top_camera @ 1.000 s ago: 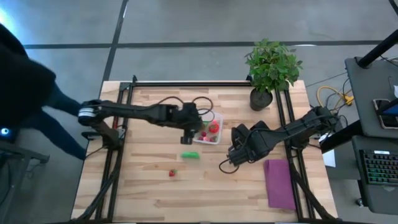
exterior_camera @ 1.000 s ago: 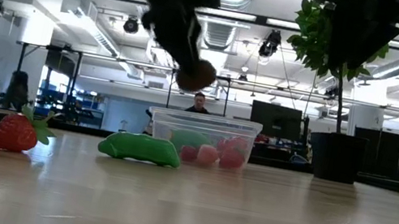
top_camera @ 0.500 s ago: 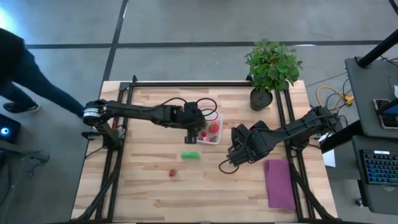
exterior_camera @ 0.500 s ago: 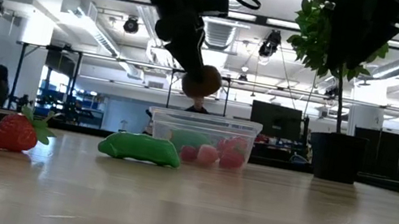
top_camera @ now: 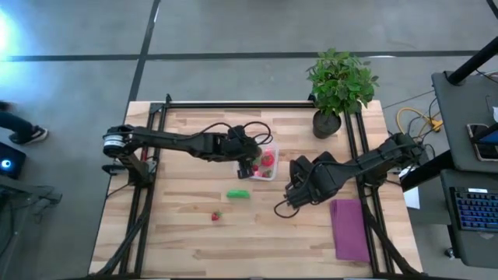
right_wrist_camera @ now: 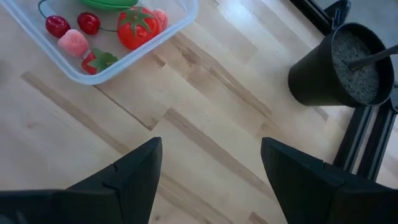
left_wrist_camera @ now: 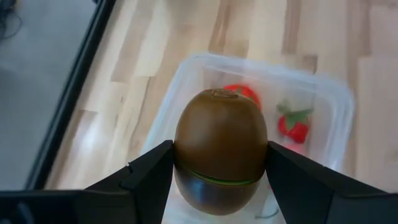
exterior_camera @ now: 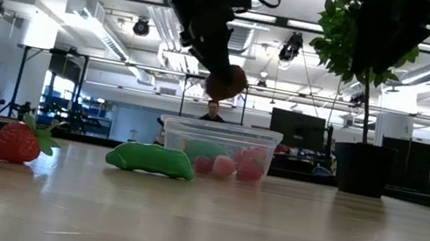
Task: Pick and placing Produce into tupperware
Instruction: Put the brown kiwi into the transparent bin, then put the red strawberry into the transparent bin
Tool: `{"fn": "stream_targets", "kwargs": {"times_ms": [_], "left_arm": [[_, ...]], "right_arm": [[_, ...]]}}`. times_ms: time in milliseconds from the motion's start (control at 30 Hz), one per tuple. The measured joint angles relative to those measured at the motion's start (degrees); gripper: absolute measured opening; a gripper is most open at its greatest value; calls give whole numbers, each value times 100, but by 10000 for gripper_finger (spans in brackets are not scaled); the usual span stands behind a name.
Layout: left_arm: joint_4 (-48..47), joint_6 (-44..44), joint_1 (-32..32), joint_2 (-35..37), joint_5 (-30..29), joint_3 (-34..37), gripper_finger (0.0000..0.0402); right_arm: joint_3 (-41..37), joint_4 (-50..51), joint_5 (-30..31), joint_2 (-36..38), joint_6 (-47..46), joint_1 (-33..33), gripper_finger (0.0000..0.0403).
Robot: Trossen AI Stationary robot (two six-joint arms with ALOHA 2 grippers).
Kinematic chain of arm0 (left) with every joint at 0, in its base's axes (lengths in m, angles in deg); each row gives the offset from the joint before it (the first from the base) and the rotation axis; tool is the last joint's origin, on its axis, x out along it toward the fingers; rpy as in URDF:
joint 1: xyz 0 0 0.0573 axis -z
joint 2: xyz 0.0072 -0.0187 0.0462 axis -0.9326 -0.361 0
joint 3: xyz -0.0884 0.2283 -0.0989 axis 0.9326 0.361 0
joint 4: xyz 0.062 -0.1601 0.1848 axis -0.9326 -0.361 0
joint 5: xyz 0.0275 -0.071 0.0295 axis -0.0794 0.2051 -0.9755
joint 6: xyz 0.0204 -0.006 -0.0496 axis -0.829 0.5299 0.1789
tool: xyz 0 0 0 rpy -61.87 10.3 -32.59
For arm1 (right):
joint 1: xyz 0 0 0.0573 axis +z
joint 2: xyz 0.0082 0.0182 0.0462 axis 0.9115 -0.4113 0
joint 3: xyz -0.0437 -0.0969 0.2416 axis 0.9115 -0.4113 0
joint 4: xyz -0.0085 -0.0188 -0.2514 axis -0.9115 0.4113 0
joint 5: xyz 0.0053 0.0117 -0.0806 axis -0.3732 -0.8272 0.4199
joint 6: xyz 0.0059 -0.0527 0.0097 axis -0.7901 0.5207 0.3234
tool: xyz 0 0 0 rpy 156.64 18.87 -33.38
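My left gripper is shut on a brown kiwi and hangs above the left edge of the clear square tupperware. In the low view the kiwi is well above the tupperware's rim. Inside the tupperware lie red and pink berries, a red ball and a green piece. A second green piece and a small strawberry lie on the table in front of it. My right gripper is open over bare wood to the tupperware's right. My left gripper pinches the kiwi between its two fingers, one on each side of the kiwi's widest part. The fingers come from above, slanting down. The kiwi is lifted clear, over the tupperware's left wall.
A potted plant stands at the far right corner, its black pot close to my right arm. A purple cloth lies at the near right. Black frame rails run along the table's left, far and right sides.
My left gripper, still shut on the kiwi, has moved toward the table's right, from beside the tupperware to over its left edge. At the picture's left edge a person has walked away.
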Motion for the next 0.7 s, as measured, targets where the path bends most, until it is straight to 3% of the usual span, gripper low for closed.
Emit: {"fn": "stream_targets", "kwargs": {"times_ms": [233,500,700], "left_arm": [[55,192,7,-48,212,28,236],[11,408,18,-50,238,98,299],[-847,47,285,225,1099,88,314]], "right_arm": [[0,-10,-6,0,30,32,265],[0,-13,-6,0,128,43,265],[0,-19,-8,0,160,61,265]]}}
